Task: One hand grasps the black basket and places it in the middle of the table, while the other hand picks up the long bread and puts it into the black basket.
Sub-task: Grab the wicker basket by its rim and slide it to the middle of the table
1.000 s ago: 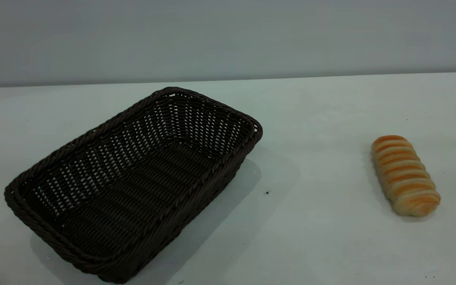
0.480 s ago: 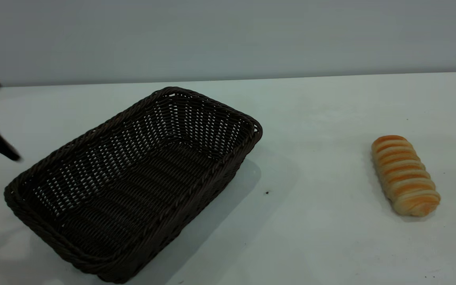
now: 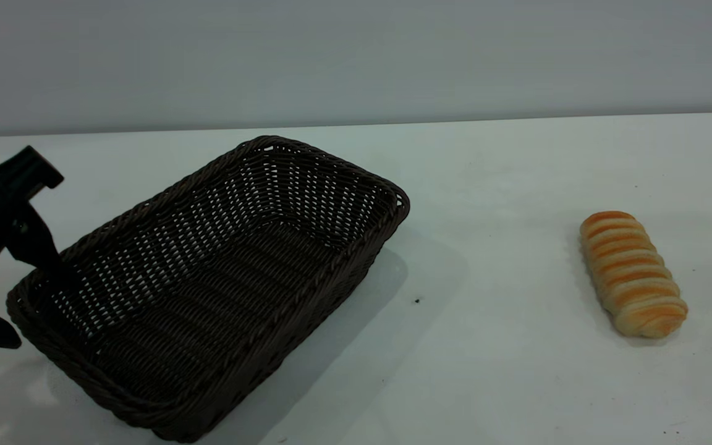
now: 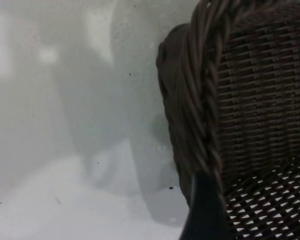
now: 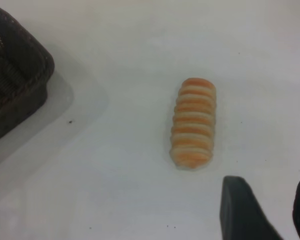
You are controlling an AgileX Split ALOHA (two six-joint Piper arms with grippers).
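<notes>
The black basket [image 3: 220,278] sits on the white table [image 3: 504,173], left of centre and turned at an angle. My left gripper [image 3: 38,306] comes in from the left edge, open. One finger [image 3: 38,247] reaches over the basket's left corner rim and the other lies outside it on the table side. In the left wrist view the braided rim [image 4: 200,100] is very close, beside one dark finger [image 4: 202,215]. The long bread [image 3: 633,274] lies on the table at the right. In the right wrist view my right gripper [image 5: 270,210] is open above the table, short of the bread [image 5: 192,122].
A small dark speck [image 3: 417,300] marks the table between basket and bread. A grey wall runs behind the table's far edge. A corner of the basket [image 5: 15,80] shows in the right wrist view. The right gripper is outside the exterior view.
My left gripper has come in from the left edge and moved right and down onto the basket's left corner. Basket and bread have not moved.
</notes>
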